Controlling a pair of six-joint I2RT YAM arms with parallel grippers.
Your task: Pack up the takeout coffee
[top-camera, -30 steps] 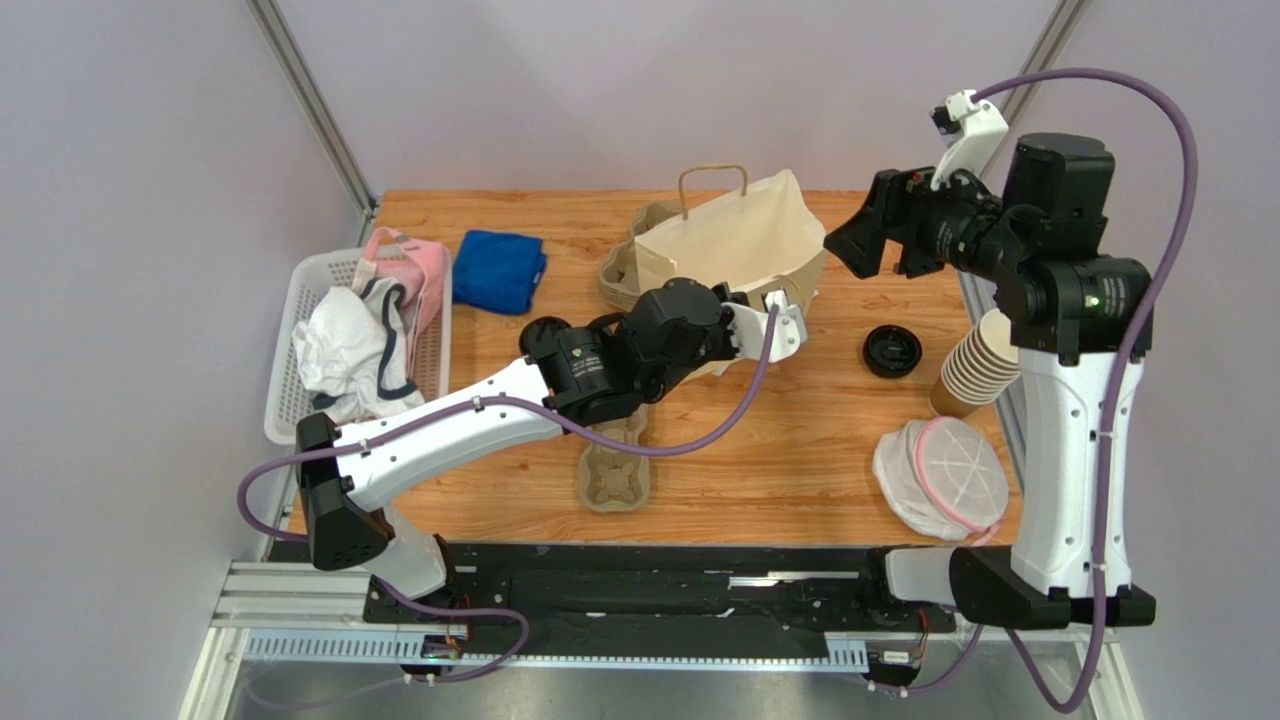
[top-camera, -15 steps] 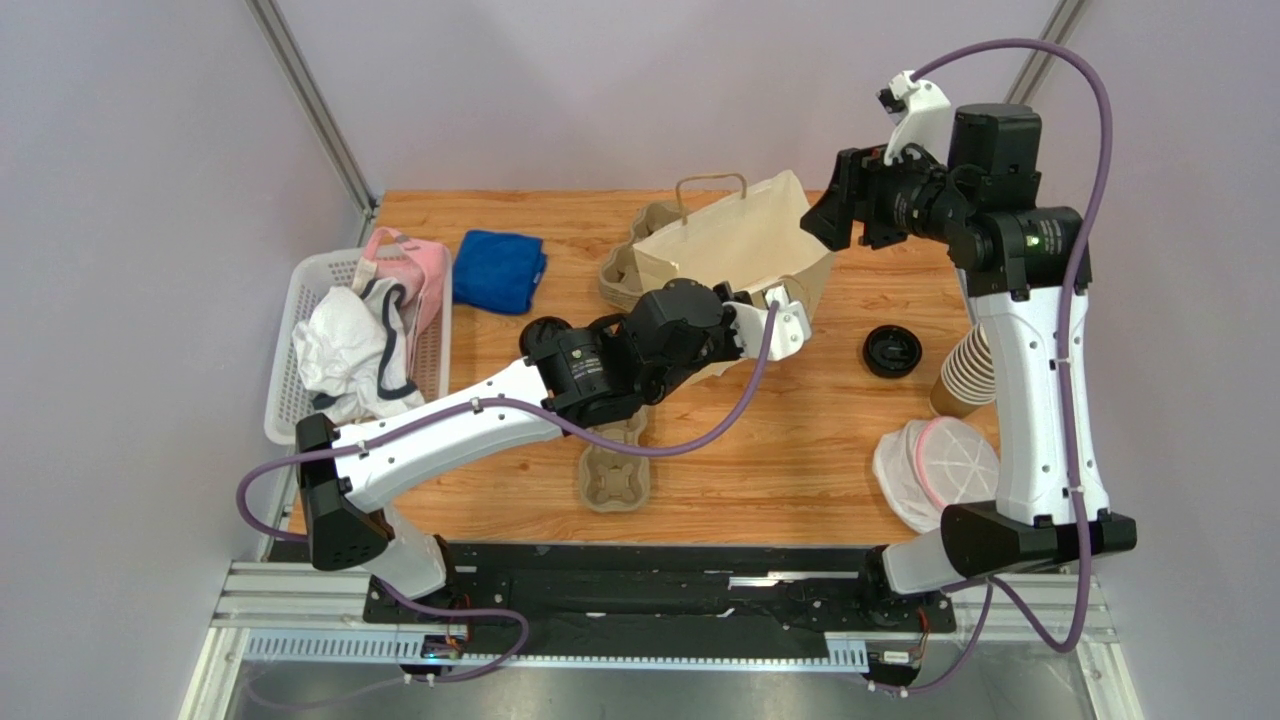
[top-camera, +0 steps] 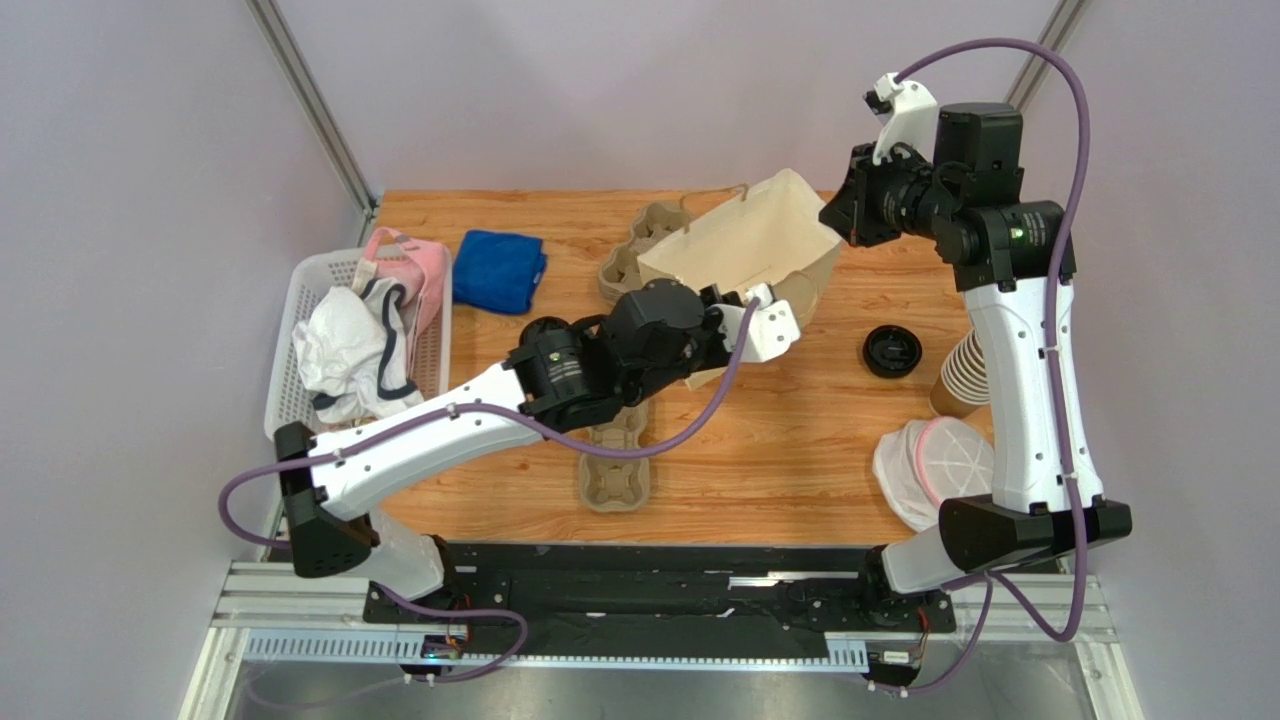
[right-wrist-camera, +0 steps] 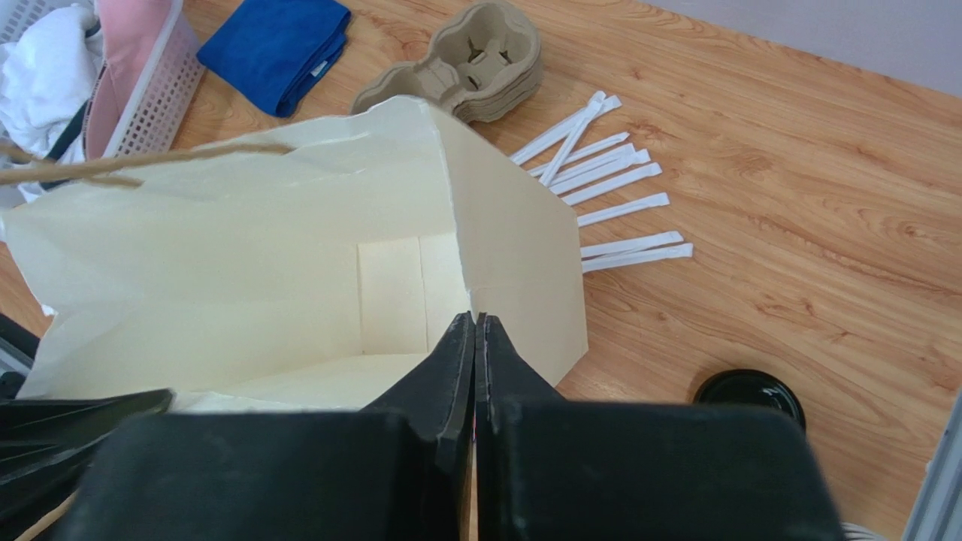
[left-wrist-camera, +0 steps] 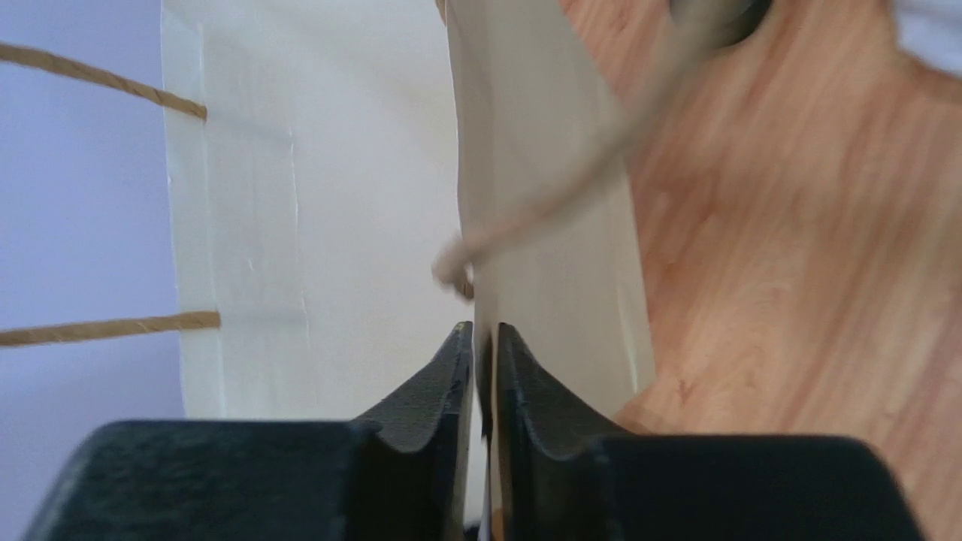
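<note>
The takeout coffee is partly hidden behind my left arm. A cream paper bag with twine handles stands tilted at the back centre of the table, its mouth held apart. My left gripper has its jaws nearly together around the bag's near rim, the paper wall running between the fingertips. My right gripper is shut on the bag's right rim. In the right wrist view my right gripper pinches that edge, and the bag's pale inside shows nothing in the part I can see.
A loose black lid and a stack of lidless cups lie right of the bag. Cardboard cup carriers sit behind the bag and under my left arm. White stirrers, a blue cloth and a laundry basket are also here.
My right arm swung left to the bag and shut on its right rim. The bag shifted slightly toward the right. My left arm drew back slightly and its jaws eased a little.
</note>
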